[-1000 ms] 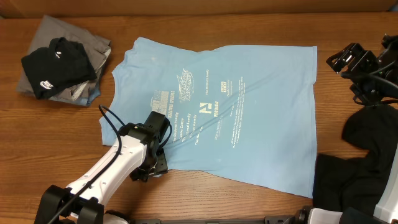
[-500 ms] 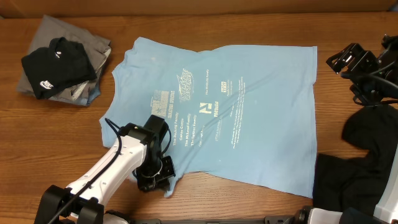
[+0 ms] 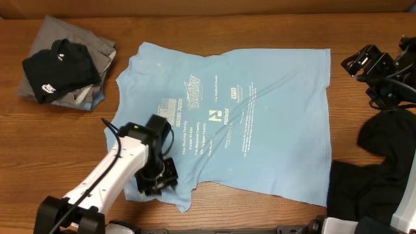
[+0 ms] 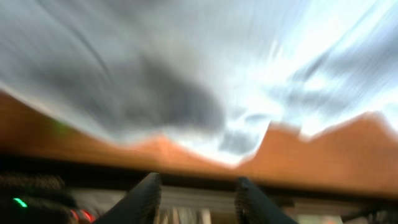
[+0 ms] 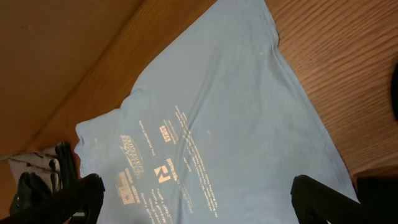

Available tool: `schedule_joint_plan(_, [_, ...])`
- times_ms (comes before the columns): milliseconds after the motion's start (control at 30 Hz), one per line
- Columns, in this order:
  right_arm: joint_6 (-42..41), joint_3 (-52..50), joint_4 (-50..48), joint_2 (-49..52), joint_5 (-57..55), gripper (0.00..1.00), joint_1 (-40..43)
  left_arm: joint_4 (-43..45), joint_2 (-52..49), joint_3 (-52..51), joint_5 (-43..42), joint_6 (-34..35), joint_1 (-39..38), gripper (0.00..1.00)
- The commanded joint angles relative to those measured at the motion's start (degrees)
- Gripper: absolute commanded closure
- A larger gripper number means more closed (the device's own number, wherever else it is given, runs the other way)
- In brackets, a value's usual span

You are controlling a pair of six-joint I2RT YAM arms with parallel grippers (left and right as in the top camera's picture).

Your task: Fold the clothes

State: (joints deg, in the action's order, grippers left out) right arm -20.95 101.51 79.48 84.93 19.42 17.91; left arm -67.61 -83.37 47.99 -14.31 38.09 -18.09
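Note:
A large light blue T-shirt [image 3: 247, 110] with pale printed text lies spread flat on the wooden table, also seen in the right wrist view [image 5: 217, 118]. My left gripper [image 3: 158, 182] hovers over its front left corner, where the fabric runs out to a point [image 3: 185, 203]. In the blurred left wrist view my left gripper [image 4: 198, 180] has its jaws apart with nothing between them, and the blue shirt [image 4: 186, 68] lies beyond. My right gripper [image 3: 364, 62] stays off the shirt's far right corner. Its jaws [image 5: 202, 196] stand wide open and empty.
A folded pile at the back left holds a black T-shirt [image 3: 58, 65] on grey ones [image 3: 65, 32]. More black clothes [image 3: 383, 162] lie heaped at the front right. Bare wood [image 3: 84, 136] shows left of the blue shirt.
My left gripper moved toward the front, then left, drawing the shirt's front left corner out flat. It shut on the fabric, then opened. The right arm has not moved.

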Motion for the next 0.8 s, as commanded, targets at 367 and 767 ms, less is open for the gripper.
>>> schedule_joint_plan(367, [0.2, 0.0, -0.3, 0.1, -0.3, 0.0, 0.1, 28.4, -8.4, -0.7, 18.1, -9.4, 4.8, 0.96])
schedule_joint_plan(767, [0.2, 0.0, -1.2, 0.1, -0.3, 0.0, 0.1, 58.2, -25.6, 5.6, 7.5, -11.3, 12.5, 0.95])
